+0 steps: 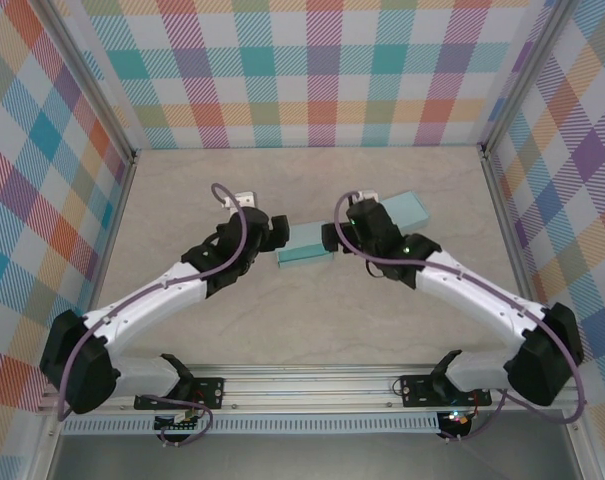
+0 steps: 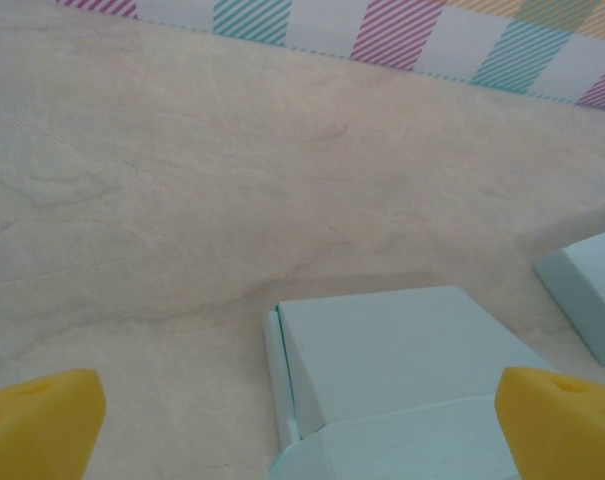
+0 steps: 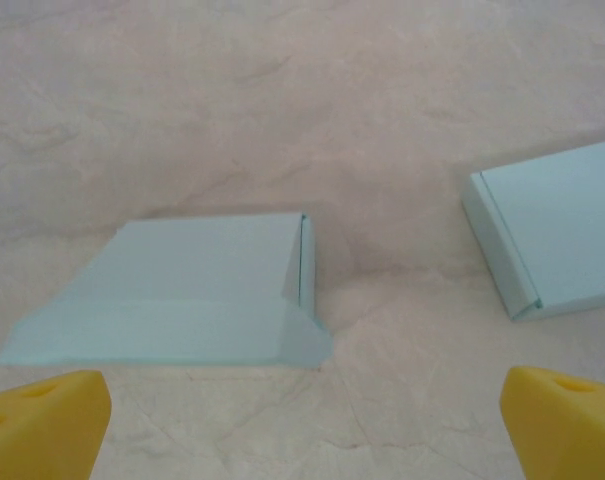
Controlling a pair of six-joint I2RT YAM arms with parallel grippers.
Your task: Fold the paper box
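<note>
Well, the paper box (image 1: 305,247) lies on the table (image 1: 302,330), right in the middle, between the two arms. It is light blue-green and looks low and flat. The left gripper (image 1: 273,236) is just beside its left end. The right gripper (image 1: 331,238) is just beside its right end.

From the left wrist, the left gripper is wide open. Its yellow fingertips (image 2: 37,420) sit far apart in the bottom corners. The paper box lies close in front and reaches down between them, but they are not closed on it.

From the right wrist, the right gripper is wide open too and holds nothing. Its yellow fingertips (image 3: 562,420) are also far apart, with bare table between them. The paper box lies a little ahead and to the left. A thin side flap shows at its right end.

A second box (image 1: 407,210) of the same color lies on the table behind the right arm. It is near the paper box but does not touch it. Checked walls (image 1: 312,70) in many colors stand around the table.
</note>
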